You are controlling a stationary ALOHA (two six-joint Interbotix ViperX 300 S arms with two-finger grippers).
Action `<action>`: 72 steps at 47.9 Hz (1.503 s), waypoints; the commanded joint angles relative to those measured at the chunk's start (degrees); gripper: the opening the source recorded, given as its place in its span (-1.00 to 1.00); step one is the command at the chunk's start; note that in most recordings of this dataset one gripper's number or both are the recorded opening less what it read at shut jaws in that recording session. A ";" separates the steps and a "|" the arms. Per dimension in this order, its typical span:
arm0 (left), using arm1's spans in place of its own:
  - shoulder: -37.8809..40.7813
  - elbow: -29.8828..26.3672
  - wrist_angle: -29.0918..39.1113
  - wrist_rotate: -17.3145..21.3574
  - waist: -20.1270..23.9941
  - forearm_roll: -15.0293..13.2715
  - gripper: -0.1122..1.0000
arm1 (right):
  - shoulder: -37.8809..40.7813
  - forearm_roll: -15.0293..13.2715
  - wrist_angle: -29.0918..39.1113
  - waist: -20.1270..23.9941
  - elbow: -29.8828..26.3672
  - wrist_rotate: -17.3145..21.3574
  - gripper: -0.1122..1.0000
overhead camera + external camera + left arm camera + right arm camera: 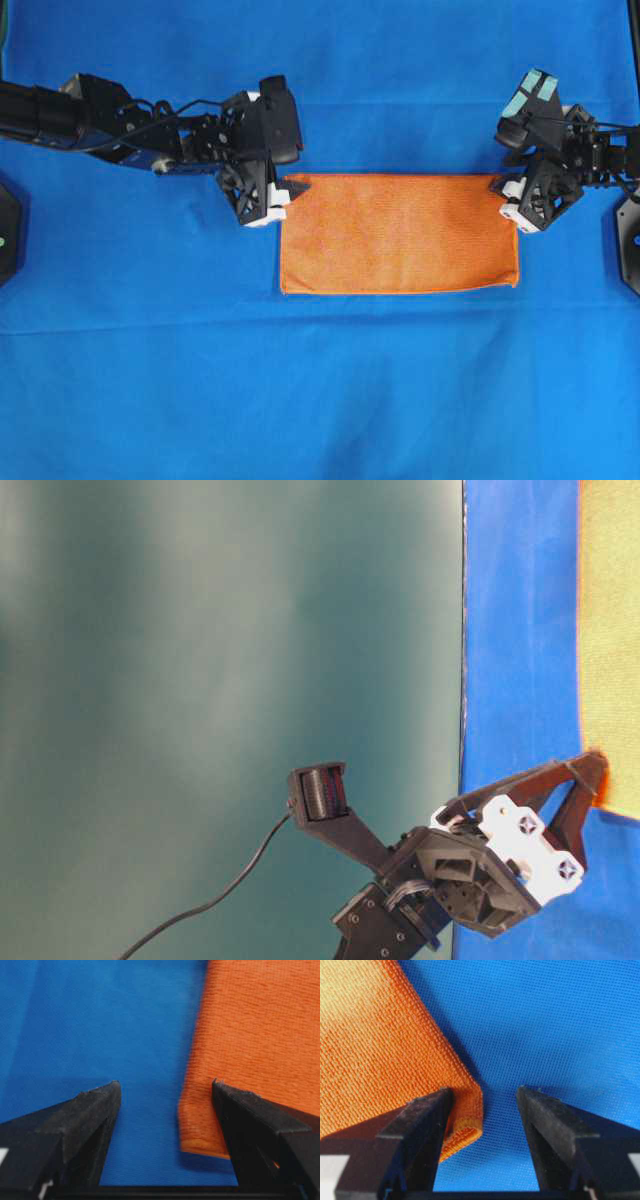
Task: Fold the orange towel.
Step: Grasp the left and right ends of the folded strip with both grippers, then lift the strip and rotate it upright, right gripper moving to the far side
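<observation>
- A blue cloth (320,400) is covering the whole bench; a plain teal wall (220,680) is standing behind it in the table-level view.
- The orange towel (400,232) is lying flat at the centre, folded into a wide rectangle, with a fine terry weave.
- The left claw (283,196) is standing wide at the towel's upper left corner, gripping nothing.
- The right claw (508,190) is standing wide at the upper right corner, one finger (420,1130) touching the doubled edge.

Orange towel (610,630) cropped at table-level edge; folded underlayer hidden
</observation>
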 commanded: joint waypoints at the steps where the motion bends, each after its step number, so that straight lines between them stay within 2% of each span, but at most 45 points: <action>1: -0.88 -0.88 0.53 0.00 -0.44 0.09 0.43 | -0.18 -0.18 -0.35 -0.09 -0.35 0.00 0.28; 4: -0.88 -0.97 1.93 -0.09 -0.62 0.09 0.36 | -0.18 -0.18 -0.35 -0.09 -0.44 -0.18 0.24; 7: -0.79 -1.14 3.52 -0.09 -0.62 0.09 0.20 | -0.18 -0.09 -0.35 -0.09 -0.44 -0.18 0.10; 16: -0.62 -1.93 8.09 0.09 -0.53 0.00 -0.59 | -0.62 -0.18 -1.58 -0.09 -0.26 -0.18 -0.74; 20: -0.53 -2.29 9.58 0.09 -0.62 0.09 -0.78 | -0.62 -0.09 -2.11 -0.09 -0.18 -0.18 -0.76; 37: -2.37 -5.36 12.48 -0.18 0.62 0.00 -0.78 | -2.46 -0.09 -1.23 -0.09 -0.62 -0.09 -0.76; 53: -12.04 -9.93 26.63 -0.70 0.62 0.00 -0.78 | -19.95 -0.09 11.69 0.70 -3.43 -0.62 -0.76; 62: -16.26 -9.84 27.77 -0.53 0.62 0.00 -0.78 | -28.48 0.18 18.11 1.67 -4.22 -0.53 -0.76; 72: -16.17 -10.20 27.69 -0.79 0.53 0.00 -0.78 | -30.15 0.26 18.63 1.85 -4.13 0.18 -0.76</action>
